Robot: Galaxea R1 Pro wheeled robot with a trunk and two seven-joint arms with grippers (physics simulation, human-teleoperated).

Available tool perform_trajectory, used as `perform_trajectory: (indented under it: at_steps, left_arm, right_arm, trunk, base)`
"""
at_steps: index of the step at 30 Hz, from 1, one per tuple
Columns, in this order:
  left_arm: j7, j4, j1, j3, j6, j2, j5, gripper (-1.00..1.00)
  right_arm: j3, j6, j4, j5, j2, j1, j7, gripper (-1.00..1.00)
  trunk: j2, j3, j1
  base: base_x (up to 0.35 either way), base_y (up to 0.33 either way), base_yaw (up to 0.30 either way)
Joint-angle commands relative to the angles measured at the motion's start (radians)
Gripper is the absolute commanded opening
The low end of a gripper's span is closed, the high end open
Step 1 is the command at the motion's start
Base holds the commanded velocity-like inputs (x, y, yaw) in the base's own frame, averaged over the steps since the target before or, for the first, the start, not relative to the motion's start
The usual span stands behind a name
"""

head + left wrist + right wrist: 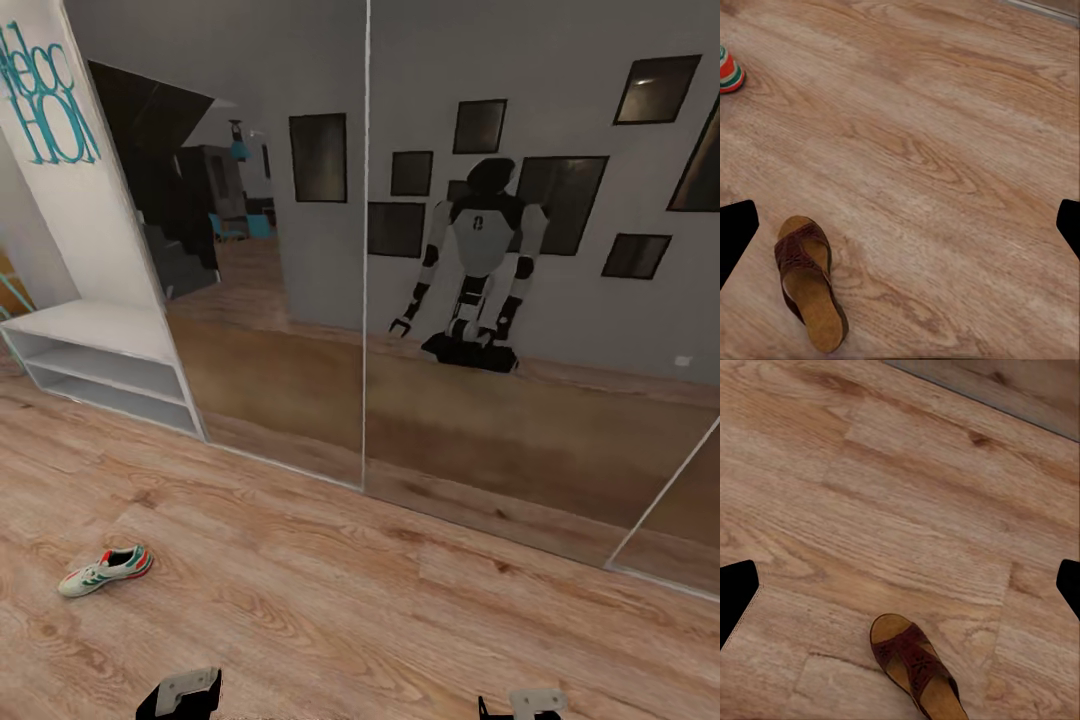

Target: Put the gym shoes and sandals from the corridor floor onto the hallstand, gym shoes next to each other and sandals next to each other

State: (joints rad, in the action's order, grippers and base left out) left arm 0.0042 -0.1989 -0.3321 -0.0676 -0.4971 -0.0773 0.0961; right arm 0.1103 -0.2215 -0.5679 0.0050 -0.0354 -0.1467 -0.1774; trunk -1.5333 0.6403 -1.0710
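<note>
At the far left of the head view stands a straight-sided white bench unit (pixel 95 365) with two open shelf levels, beneath a white panel carrying teal lettering (pixel 45 100) at the upper left. From there a run of mirrored panels (pixel 290 330) spans the frame to the right edge, meeting the floor along a thin pale bottom rail. The robot's reflection (pixel 475 270) shows in the centre-right panel, trunk upright, both arms hanging down at its sides.

The corridor floor (pixel 380 610) is open wood-grain planking across the lower half of the frame. One gym shoe (pixel 105 570) lies on it at lower left, well apart from the bench unit and the mirror rail.

At the bottom edge of the head view, the left pincer (pixel 180 692) and the right pincer (pixel 525 704) are partly cut off by the frame.

In the left wrist view, the two dark fingertips (pixel 736 232) sit at opposite frame edges, spread wide and holding nothing. A sandal (pixel 808 281) lies on the planks at lower left, and a striped shoe heel (pixel 729 71) shows at the upper left edge.

In the right wrist view, the fingertips (pixel 736 592) are likewise spread wide and empty. A second sandal (pixel 916 664) lies at bottom centre, untouched, with the mirror rail (pixel 982 401) crossing the upper right.
</note>
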Motion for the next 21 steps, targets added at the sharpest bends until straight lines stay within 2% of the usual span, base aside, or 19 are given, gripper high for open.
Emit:
perform_trajectory:
  at_steps: [1,21]
  left_arm:
    - [-0.001,0.001,-0.001,0.000,-0.003,0.000,0.007,1.00]
    - [-0.001,0.001,-0.001,0.000,-0.003,-0.001,0.007,1.00]
  right_arm:
    - [0.008,-0.001,0.000,0.001,-0.001,-0.001,-0.010,1.00]
    - [0.008,-0.001,0.001,0.001,-0.001,-0.001,-0.010,1.00]
  trunk:
    - [-0.008,0.005,-0.004]
    - [-0.148,0.077,-0.081]
  base:
    - [0.000,0.000,0.281]
    - [0.000,0.000,0.281]
